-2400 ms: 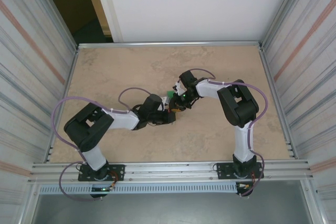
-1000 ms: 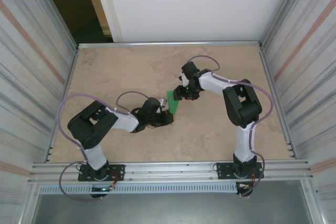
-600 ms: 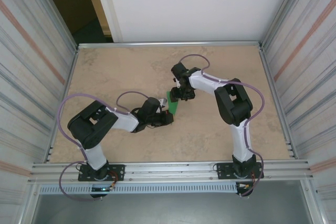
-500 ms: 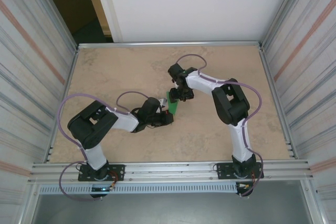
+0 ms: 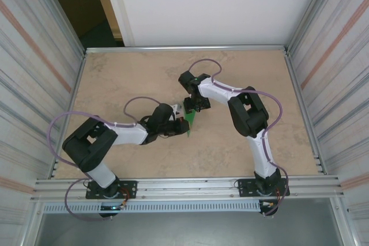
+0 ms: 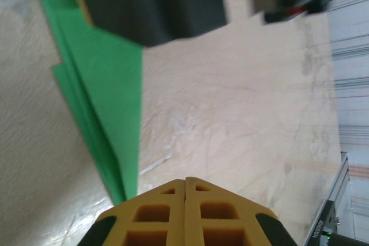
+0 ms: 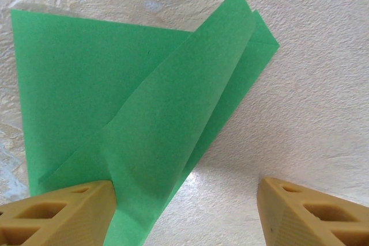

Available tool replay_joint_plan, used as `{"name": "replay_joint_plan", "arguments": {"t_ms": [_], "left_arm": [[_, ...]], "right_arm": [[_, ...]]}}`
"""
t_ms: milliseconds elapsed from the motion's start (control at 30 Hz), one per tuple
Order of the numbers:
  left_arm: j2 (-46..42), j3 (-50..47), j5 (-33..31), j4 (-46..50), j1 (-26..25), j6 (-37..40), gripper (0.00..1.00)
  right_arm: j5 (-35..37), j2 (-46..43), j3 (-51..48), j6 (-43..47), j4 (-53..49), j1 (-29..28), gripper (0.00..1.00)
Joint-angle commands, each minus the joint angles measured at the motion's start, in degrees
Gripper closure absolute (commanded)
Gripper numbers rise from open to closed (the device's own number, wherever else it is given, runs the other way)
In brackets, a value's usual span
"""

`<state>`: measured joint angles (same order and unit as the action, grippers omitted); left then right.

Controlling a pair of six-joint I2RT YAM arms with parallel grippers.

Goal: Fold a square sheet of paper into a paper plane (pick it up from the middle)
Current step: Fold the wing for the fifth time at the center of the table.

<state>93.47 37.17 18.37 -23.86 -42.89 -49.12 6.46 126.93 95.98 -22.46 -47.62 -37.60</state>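
The thin bright green folded paper [image 7: 86, 84] lies mid-table [image 5: 115, 84], far from the edges. The left gripper [image 6: 184, 184] is shut by its tip. The right gripper [image 7: 184, 200], partly open, touches a raised flap [image 7: 179, 102]. Press it flat slowly.

Right tool [image 5: 194, 105] farther left, now over the folded green paper [image 5: 189, 121].

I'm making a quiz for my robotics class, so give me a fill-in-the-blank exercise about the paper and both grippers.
1. The folded sheet of paper is bright ___.
2. The right gripper has its jaws ___.
3. The left gripper has its jaws ___.
4. Seen from above, the paper lies ___ the two grippers.
Missing words: green; open; shut; between.
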Motion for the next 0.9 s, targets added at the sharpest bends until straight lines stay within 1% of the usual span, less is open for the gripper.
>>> {"name": "replay_joint_plan", "arguments": {"t_ms": [0, 67, 167, 367, 467, 567, 733, 800, 867], "left_arm": [[1.5, 3.2, 0.8, 1.4, 0.8, 1.5, 0.97], [3.7, 4.5, 1.1, 1.0, 0.8, 0.7, 1.00], [6.3, 5.7, 0.5, 1.9, 0.7, -0.1, 1.00], [9.0, 7.2, -1.2, 6.8, 0.8, -1.0, 1.00], [9.9, 6.8, -1.8, 9.3, 0.8, -2.2, 1.00], [10.1, 5.0, -2.7, 10.4, 0.8, -4.2, 1.00], [9.7, 1.3, -3.2, 9.4, 0.8, -6.0, 1.00], [10.0, 0.7, -2.8, 8.9, 0.8, -6.2, 1.00], [10.2, 0.3, -2.6, 8.4, 0.8, -6.2, 1.00]], "right_arm": [[5.8, 9.8, -6.3, -2.1, -3.4, 0.6, 0.34], [5.3, 9.8, -6.4, -2.3, -3.3, 0.6, 0.34], [4.3, 9.7, -6.5, -2.6, -3.1, 0.8, 0.34], [3.1, 9.3, -6.9, -2.8, -2.8, 1.0, 0.34], [1.3, 8.5, -6.9, -3.0, -2.7, 1.4, 0.34], [-4.9, 4.2, -6.7, -1.7, -1.6, 2.9, 0.32], [-20.3, -10.7, -7.3, 0.4, 5.6, 9.2, 0.31], [-26.3, -15.7, -10.2, 2.1, 10.1, 10.9, 0.31], [-32.6, -19.4, -14.5, 2.9, 14.1, 12.0, 0.34]]}}
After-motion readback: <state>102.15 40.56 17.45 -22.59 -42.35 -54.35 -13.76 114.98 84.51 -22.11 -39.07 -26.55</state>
